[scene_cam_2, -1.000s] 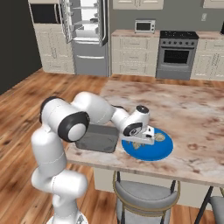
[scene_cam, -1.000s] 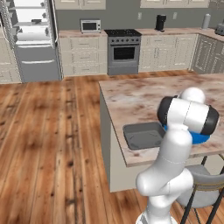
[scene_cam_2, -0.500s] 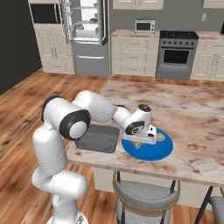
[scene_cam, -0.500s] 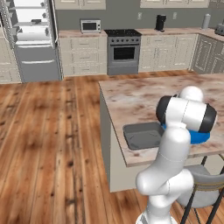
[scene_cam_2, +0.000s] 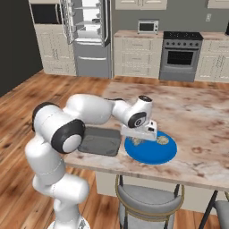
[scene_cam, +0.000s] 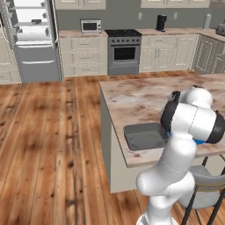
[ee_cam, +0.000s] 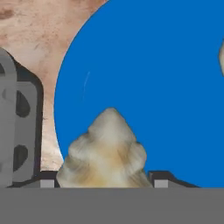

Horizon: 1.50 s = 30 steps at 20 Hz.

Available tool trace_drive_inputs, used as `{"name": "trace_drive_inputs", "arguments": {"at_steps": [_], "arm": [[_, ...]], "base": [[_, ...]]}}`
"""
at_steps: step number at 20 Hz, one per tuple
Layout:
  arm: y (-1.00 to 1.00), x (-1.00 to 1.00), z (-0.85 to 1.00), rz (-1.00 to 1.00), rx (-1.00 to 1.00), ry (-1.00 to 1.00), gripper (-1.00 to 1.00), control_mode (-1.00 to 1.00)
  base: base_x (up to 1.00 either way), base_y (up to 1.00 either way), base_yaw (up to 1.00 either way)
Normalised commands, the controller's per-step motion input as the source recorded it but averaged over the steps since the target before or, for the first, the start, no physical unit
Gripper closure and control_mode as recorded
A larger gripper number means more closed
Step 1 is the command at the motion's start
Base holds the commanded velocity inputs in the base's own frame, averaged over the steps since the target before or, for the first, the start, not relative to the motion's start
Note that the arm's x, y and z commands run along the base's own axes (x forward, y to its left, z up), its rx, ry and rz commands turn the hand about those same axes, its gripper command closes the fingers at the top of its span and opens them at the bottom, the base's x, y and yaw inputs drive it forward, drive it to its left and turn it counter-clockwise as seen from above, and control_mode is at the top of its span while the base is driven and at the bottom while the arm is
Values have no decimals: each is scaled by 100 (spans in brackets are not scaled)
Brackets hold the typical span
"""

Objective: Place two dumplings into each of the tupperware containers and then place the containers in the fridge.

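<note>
On the island counter point(scene_cam: 132, 99), left base view: one dark tupperware container point(scene_cam: 145, 135) near the front edge, fridge point(scene_cam: 33, 39) far left; right base view: gripper point(scene_cam_2: 139, 135) low over a blue plate point(scene_cam_2: 152, 151), second dumpling point(scene_cam_2: 163, 140) beside; hand view: dumpling point(ee_cam: 105, 153) between the jaws, which close on it.

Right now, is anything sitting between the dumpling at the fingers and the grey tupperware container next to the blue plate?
Nothing visible is in the way. The dumpling is held in the gripper just above the blue plate, and the tupperware container lies directly beside the plate on the counter, open on top.
</note>
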Motion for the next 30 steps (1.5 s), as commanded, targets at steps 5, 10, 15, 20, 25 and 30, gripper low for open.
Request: {"name": "trace_drive_inputs", "arguments": {"at_steps": [5, 10, 15, 20, 25, 30], "arm": [[78, -31, 48, 0, 0, 13, 100, -100], [88, -13, 27, 0, 0, 15, 100, -100], [73, 1, -5, 0, 0, 7, 100, -100], [32, 16, -34, 0, 0, 0, 100, -100], [0, 6, -50, 0, 0, 1, 100, -100], [0, 6, -39, 0, 0, 2, 100, -100]], "base": [[0, 0, 0], [0, 0, 0], [0, 0, 0], [0, 0, 0], [0, 0, 0], [0, 0, 0]]}}
